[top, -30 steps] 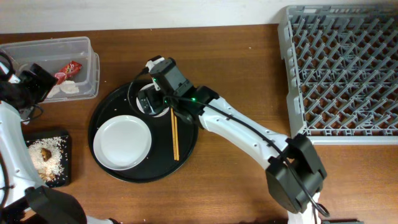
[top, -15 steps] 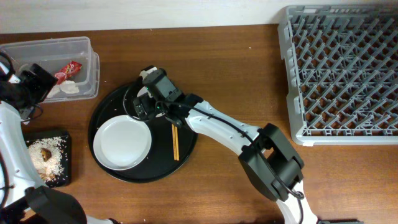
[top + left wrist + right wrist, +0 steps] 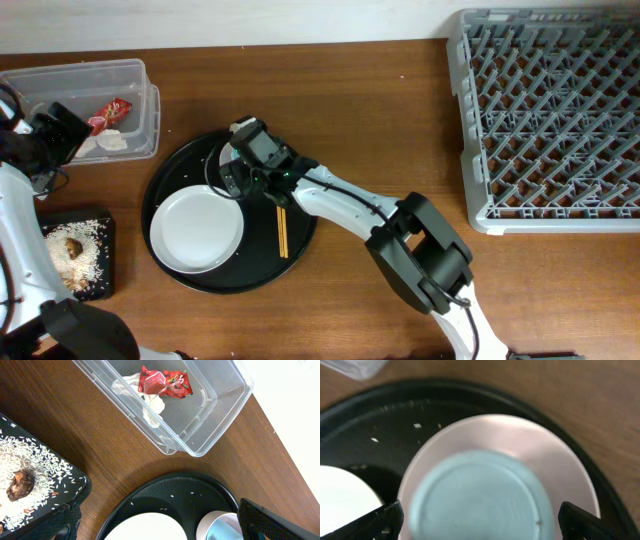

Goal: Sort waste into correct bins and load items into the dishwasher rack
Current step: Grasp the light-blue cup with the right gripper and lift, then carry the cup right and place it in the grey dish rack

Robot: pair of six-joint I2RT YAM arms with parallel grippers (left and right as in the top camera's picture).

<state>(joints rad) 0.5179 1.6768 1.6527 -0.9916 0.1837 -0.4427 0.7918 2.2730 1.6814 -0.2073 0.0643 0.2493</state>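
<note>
Right gripper [image 3: 482, 522] is hovering, fingers spread wide and empty. The light blue cup [image 3: 477, 497], sitting in the small white bowl [image 3: 535, 445], is lying directly ahead, centred between them. Left gripper [image 3: 167, 522], also wide, is standing farther off.

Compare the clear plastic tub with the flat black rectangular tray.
The clear tub is see-through with tall walls; the black tray is opaque and shallow. The tub holds a red wrapper and white tissue; the tray holds rice and a brown lump. In the overhead view the tub lies top left, the tray below it. Both are rectangular and similar in footprint.
</note>
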